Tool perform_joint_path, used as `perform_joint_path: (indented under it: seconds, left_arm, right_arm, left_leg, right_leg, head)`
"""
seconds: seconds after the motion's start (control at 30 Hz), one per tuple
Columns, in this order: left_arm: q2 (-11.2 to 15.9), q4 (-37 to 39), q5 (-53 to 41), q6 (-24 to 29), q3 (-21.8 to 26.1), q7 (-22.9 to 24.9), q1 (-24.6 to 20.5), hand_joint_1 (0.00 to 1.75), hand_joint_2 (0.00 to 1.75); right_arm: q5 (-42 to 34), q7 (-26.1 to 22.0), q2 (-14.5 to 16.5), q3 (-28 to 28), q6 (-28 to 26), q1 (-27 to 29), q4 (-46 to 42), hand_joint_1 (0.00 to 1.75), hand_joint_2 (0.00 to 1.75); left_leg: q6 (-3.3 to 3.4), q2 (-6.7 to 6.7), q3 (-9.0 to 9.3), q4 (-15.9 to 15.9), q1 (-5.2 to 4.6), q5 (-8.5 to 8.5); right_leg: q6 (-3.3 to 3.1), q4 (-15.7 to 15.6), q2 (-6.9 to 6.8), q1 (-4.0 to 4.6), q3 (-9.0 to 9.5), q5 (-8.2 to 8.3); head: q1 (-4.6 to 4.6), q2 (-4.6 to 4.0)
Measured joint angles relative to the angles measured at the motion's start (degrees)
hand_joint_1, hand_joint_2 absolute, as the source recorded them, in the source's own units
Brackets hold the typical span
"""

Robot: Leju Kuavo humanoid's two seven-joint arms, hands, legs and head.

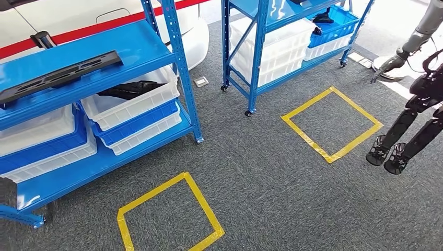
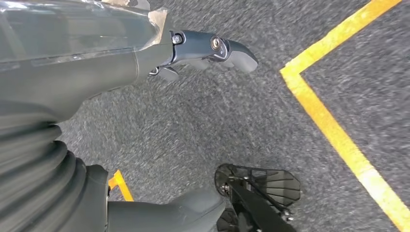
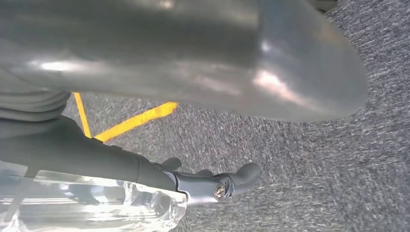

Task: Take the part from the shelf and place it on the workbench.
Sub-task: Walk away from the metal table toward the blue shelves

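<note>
- Part (image 1: pixel 57 77): long, black, flat; lying on the top level of the near blue shelf (image 1: pixel 184 83), at the left of the head view, untouched.
- Under that level: white bin (image 1: pixel 137 104) holding further black pieces, stacked over a blue bin (image 1: pixel 140 125) and another white one; more blue and white bins to their left.
- Second shelf (image 1: pixel 259 57) farther back, loaded with white bins and a blue bin (image 1: pixel 334 23) with a dark item inside.
- Grey carpet (image 1: pixel 261 178) marked with two yellow tape squares: one in front of the near shelf (image 1: pixel 170 214), one in front of the second shelf (image 1: pixel 332 124).
- At the right edge of the head view: another robot (image 1: pixel 418 104), with dark legs and a silver arm.
- White car body with a red stripe (image 1: pixel 94 15) behind the near shelf.
- Left hand (image 2: pixel 208 53): hanging over the carpet beside a yellow tape line, fingers extended and apart, holding nothing.
- Right hand (image 3: pixel 212 181): over the carpet, fingers slightly curled but apart, holding nothing.
</note>
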Motion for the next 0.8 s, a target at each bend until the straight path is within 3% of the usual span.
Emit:
perform_joint_path:
  seconds: [0.07, 0.13, 0.2, 0.27, 0.33, 0.4, 0.43, 0.47, 0.5, 0.53, 0.6, 0.63, 0.7, 0.77, 0.8]
  left_arm:
    - [0.03, 0.0, 0.02, 0.03, -0.01, 0.0, 0.08, 0.0, 1.75]
    - [0.1, 0.0, 0.03, 0.06, -0.01, -0.02, -0.1, 0.0, 1.75]
    - [0.14, 0.0, 0.04, 0.07, -0.01, -0.03, -0.29, 0.0, 1.75]
    - [0.19, 0.0, 0.05, 0.08, -0.03, -0.02, -0.26, 0.0, 1.75]
    - [0.2, 0.0, 0.07, 0.14, -0.08, -0.02, -0.22, 0.0, 1.75]
    - [0.18, 0.0, 0.1, 0.22, -0.12, -0.03, -0.37, 0.0, 1.75]
    - [0.2, 0.0, 0.13, 0.25, -0.13, -0.03, -0.44, 0.0, 1.75]
    - [0.2, 0.0, 0.16, 0.26, -0.14, -0.03, -0.45, 0.0, 1.75]
    - [0.2, 0.0, 0.19, 0.26, -0.16, -0.03, -0.4, 0.0, 1.75]
    - [0.19, 0.0, 0.19, 0.26, -0.21, -0.03, -0.36, 0.0, 1.75]
    - [0.16, 0.0, 0.19, 0.26, -0.37, -0.03, -0.33, 0.0, 1.75]
    - [0.17, 0.0, 0.19, 0.25, -0.45, -0.03, -0.34, 0.0, 1.75]
    - [0.24, 0.0, 0.19, 0.25, -0.51, -0.04, -0.3, 0.0, 1.75]
    - [0.35, 0.02, 0.19, 0.25, -0.54, -0.06, -0.06, 0.0, 1.75]
    - [0.39, 0.03, 0.19, 0.24, -0.56, -0.05, 0.07, 0.0, 1.75]
  right_arm:
    - [-0.05, -0.02, 0.07, 0.03, -0.08, -0.06, 0.0, 0.0, 0.0]
    - [-0.08, -0.04, 0.23, 0.07, -0.22, -0.13, 0.0, 0.0, 0.0]
    - [-0.16, -0.05, 0.44, 0.1, -0.37, -0.22, -0.04, 0.0, 0.0]
    - [-0.32, -0.03, 0.62, 0.19, -0.5, -0.26, -0.3, 0.0, 0.0]
    - [-0.43, 0.01, 0.79, 0.31, -0.58, -0.19, -0.64, 0.0, 0.0]
    - [-0.56, 0.1, 0.84, 0.39, -0.61, -0.02, -0.76, 0.0, 0.0]
    - [-0.66, 0.18, 0.84, 0.42, -0.61, 0.14, -0.8, 0.0, 0.0]
    - [-0.76, 0.26, 0.83, 0.43, -0.61, 0.33, -0.85, 0.0, 0.0]
    - [-0.84, 0.34, 0.81, 0.44, -0.61, 0.5, -0.93, 0.0, 0.0]
    - [-0.88, 0.38, 0.79, 0.45, -0.61, 0.61, -1.03, 0.0, 0.0]
    - [-0.91, 0.43, 0.74, 0.46, -0.61, 0.67, -1.23, 0.0, 0.0]
    - [-0.91, 0.43, 0.72, 0.47, -0.61, 0.67, -1.32, 0.0, 0.0]
    - [-0.91, 0.43, 0.73, 0.48, -0.61, 0.61, -1.44, 0.0, 0.0]
    - [-0.91, 0.43, 0.8, 0.52, -0.61, 0.48, -1.58, 0.0, 0.0]
    - [-0.91, 0.43, 0.84, 0.55, -0.61, 0.44, -1.67, 0.0, 0.0]
  left_leg:
    - [0.65, 0.82, 3.05, -5.92, -0.14, 3.61]
    - [1.43, 2.59, 6.52, -12.74, -0.62, 6.13]
    - [1.92, 3.13, 7.37, -14.94, -1.12, 6.4]
    - [2.47, 2.05, 7.73, -15.84, -1.1, 6.85]
    - [3.02, 1.01, 8.64, -17.33, -0.7, 7.68]
    - [3.29, -0.07, 9.06, -17.99, -0.47, 8.15]
    - [3.35, -0.74, 9.04, -17.96, -0.42, 8.22]
    - [3.35, -1.43, 9.04, -17.94, -0.39, 8.21]
    - [3.31, -2.15, 9.09, -17.9, -0.35, 8.18]
    - [3.23, -2.84, 9.17, -17.85, -0.3, 8.13]
    - [2.79, -4.14, 9.25, -17.52, -0.23, 7.87]
    - [2.44, -4.72, 9.17, -17.17, -0.32, 7.58]
    - [1.7, -5.61, 8.92, -16.68, -0.52, 7.07]
    - [1.11, -6.04, 8.77, -16.47, -0.37, 6.83]
    - [0.85, -5.36, 8.51, -15.86, -0.28, 6.4]
  right_leg:
    - [-0.15, -0.02, -0.92, 0.19, 0.24, -0.15]
    - [-0.05, -0.07, -1.72, 0.42, 0.49, -0.33]
    - [0.38, -0.22, -2.51, 0.5, 0.63, -0.49]
    - [1.0, -0.46, -3.1, 0.58, 0.98, -0.61]
    - [1.21, 1.82, -1.51, 0.75, 0.36, -1.94]
    - [0.92, 8.65, 0.98, 0.58, -2.76, -5.06]
    - [0.91, 12.54, 1.59, 0.44, -4.77, -6.51]
    - [1.15, 15.17, 1.84, 0.32, -6.27, -7.22]
    - [1.62, 15.85, 1.97, 0.23, -6.92, -6.98]
    - [2.26, 14.01, 2.11, 0.1, -6.38, -5.68]
    - [3.44, 5.73, 3.28, -0.34, -3.06, -1.84]
    - [3.47, 2.07, 4.0, -0.47, -1.61, -0.33]
    - [2.56, -1.04, 4.69, -0.39, -0.45, 0.7]
    - [1.33, -1.11, 3.88, -0.39, -0.06, 0.81]
    - [0.88, -1.16, 3.48, -0.5, 0.16, 0.89]
  head:
    - [-0.01, 0.0]
    - [0.07, 0.0]
    - [0.15, 0.0]
    - [0.14, 0.0]
    - [0.27, 0.0]
    - [0.43, 0.0]
    - [0.46, 0.0]
    - [0.47, 0.0]
    - [0.47, 0.0]
    - [0.47, 0.0]
    - [0.53, 0.0]
    - [0.57, 0.0]
    - [0.52, 0.0]
    - [0.42, 0.0]
    - [0.37, 0.0]
